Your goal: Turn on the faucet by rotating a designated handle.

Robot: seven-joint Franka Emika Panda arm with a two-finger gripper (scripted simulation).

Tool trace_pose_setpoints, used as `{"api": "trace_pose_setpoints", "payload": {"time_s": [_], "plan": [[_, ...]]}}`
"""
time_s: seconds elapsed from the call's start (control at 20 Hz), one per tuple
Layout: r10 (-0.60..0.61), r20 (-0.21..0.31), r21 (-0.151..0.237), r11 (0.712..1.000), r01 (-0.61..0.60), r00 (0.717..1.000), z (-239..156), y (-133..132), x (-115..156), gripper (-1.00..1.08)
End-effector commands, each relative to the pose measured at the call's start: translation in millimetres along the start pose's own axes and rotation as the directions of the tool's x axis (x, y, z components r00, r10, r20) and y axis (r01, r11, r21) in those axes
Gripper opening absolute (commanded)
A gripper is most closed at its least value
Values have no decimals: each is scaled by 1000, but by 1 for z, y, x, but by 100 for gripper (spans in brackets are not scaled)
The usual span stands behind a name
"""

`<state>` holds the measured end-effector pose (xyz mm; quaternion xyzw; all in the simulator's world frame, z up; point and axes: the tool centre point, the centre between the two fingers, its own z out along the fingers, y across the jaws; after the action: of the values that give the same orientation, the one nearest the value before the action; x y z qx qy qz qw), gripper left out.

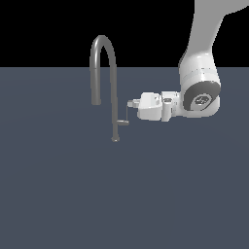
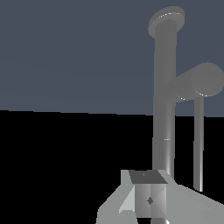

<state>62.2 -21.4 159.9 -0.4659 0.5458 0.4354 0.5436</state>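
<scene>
The gripper (image 1: 131,103), fingers apparently together though I cannot tell for sure, sits beside the handle (image 1: 123,122) low on the gooseneck faucet (image 1: 103,73), so turning seems barely begun.

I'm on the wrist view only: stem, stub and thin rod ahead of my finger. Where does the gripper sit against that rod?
Observer: The gripper is level with the rod's top end, on the exterior view's right of it. I cannot tell whether it is touching.
Operator: And the stub?
Observer: The handle stub juts from the stem low down, below the gripper, pointing toward the arm.
Operator: Is the spout in my way?
Observer: No. The faucet arches to the exterior view's left, away from the arm.
</scene>
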Motion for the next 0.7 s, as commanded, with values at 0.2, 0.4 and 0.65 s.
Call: {"api": "trace_pose_setpoints", "payload": {"time_s": [0.2,0.4,0.65], "plan": [[32,29,33,999,-33,999,4,-1,12,-100],[33,30,34,999,-34,999,5,-1,12,-100],[32,29,33,999,-33,999,5,7,9,-100]]}}
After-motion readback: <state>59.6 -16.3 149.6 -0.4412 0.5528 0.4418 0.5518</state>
